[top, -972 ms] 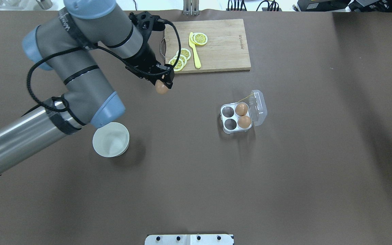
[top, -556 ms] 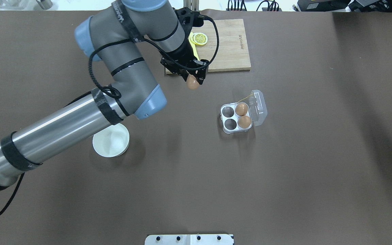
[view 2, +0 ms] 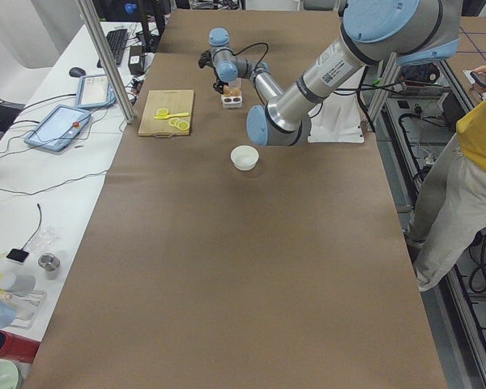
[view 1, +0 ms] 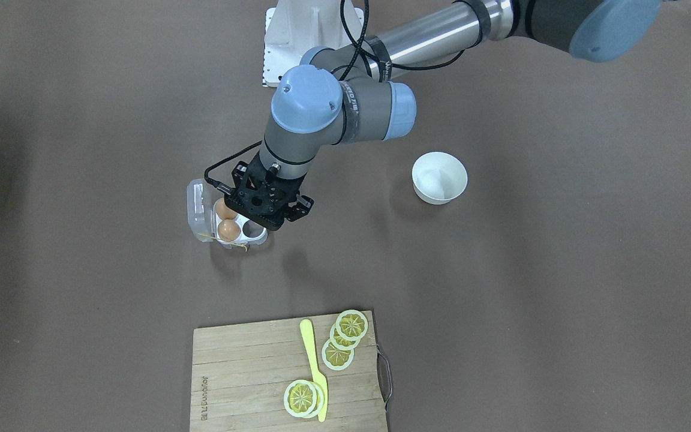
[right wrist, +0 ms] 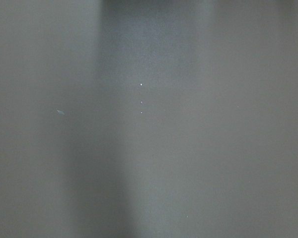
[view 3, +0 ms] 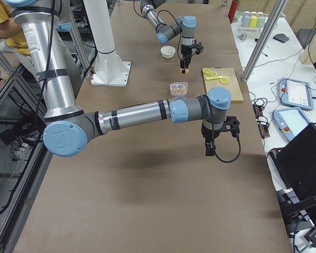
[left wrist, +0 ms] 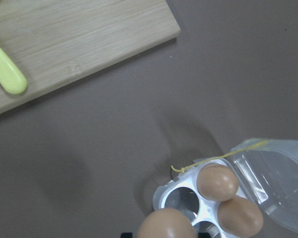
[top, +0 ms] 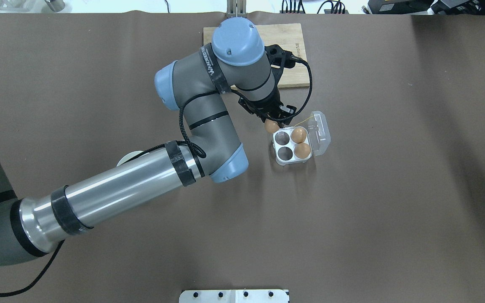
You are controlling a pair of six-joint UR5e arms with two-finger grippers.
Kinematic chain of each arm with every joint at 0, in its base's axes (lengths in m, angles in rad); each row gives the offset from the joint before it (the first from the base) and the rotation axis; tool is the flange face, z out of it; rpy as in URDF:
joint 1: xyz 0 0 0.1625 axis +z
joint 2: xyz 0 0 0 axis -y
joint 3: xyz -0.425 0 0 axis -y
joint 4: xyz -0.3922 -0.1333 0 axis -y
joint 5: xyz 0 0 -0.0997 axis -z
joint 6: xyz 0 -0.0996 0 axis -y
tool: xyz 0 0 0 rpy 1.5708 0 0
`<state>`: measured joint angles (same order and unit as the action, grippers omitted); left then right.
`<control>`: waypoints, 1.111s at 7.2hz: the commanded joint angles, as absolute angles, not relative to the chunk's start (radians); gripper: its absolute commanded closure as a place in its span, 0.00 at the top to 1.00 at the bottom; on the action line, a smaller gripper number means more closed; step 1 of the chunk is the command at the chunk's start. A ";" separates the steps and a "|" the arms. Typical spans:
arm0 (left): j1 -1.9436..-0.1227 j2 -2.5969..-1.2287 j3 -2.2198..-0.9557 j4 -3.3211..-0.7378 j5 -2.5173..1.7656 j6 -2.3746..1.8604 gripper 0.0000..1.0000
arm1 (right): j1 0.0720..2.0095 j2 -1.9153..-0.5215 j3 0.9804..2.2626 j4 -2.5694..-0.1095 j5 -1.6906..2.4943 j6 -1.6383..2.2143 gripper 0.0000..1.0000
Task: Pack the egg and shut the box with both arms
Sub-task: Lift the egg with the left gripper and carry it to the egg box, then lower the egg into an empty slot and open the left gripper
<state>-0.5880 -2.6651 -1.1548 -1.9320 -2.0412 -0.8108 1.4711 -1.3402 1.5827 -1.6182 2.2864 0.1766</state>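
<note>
My left gripper [top: 273, 123] is shut on a light-brown egg [top: 271, 126] and holds it just off the far-left corner of the clear box [top: 275, 145]. The box's lid [top: 321, 131] lies open to the right, with a yellow string [top: 303, 121] at its hinge. Two eggs [top: 298, 135] fill the right-hand cells; the two left cells are empty. In the left wrist view the held egg [left wrist: 166, 225] hangs beside the box [left wrist: 161, 198]. My right gripper [view 3: 209, 150] shows clearly only in the exterior right view, over bare table; I cannot tell whether it is open.
A wooden cutting board [view 1: 249, 366] with lemon slices [view 1: 338, 354] and a yellow knife [view 1: 312, 366] lies beyond the box. A white bowl [view 1: 439, 177] stands on the robot's left side, mostly hidden under my left arm in the overhead view.
My left arm has swung right and nearer with the egg, from in front of the cutting board to the box's far-left corner. The box and its eggs have not moved.
</note>
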 commanded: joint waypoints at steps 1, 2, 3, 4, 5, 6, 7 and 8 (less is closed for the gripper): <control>-0.529 -2.684 -1.137 -1.934 -1.984 -0.810 0.13 | 1.471 -1.342 1.582 -1.617 2.243 0.176 1.00; -0.511 -2.703 -1.128 -1.934 -1.941 -0.810 0.13 | 1.471 -1.342 1.583 -1.617 2.227 0.173 1.00; -0.503 -2.718 -1.106 -1.936 -1.921 -0.810 0.13 | 1.471 -1.344 1.580 -1.617 2.229 0.175 1.00; -0.502 -2.721 -1.097 -1.936 -1.919 -0.810 0.13 | 1.471 -1.345 1.580 -1.617 2.227 0.173 1.00; -0.503 -2.721 -1.089 -1.936 -1.919 -0.808 0.12 | 1.471 -1.351 1.578 -1.617 2.227 0.173 1.00; -0.506 -2.720 -1.088 -1.939 -1.919 -0.808 0.12 | 1.471 -1.354 1.578 -1.617 2.229 0.173 1.00; -0.509 -2.718 -1.083 -1.947 -1.917 -0.808 0.13 | 1.471 -1.356 1.578 -1.617 2.227 0.173 1.00; -0.509 -2.717 -1.075 -1.948 -1.917 -0.808 0.12 | 1.471 -1.356 1.582 -1.617 2.229 0.173 1.00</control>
<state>-0.5079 -2.7184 -1.0834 -1.9440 -1.9182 -0.8085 1.4711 -1.3549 1.5791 -1.6168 2.2280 0.1734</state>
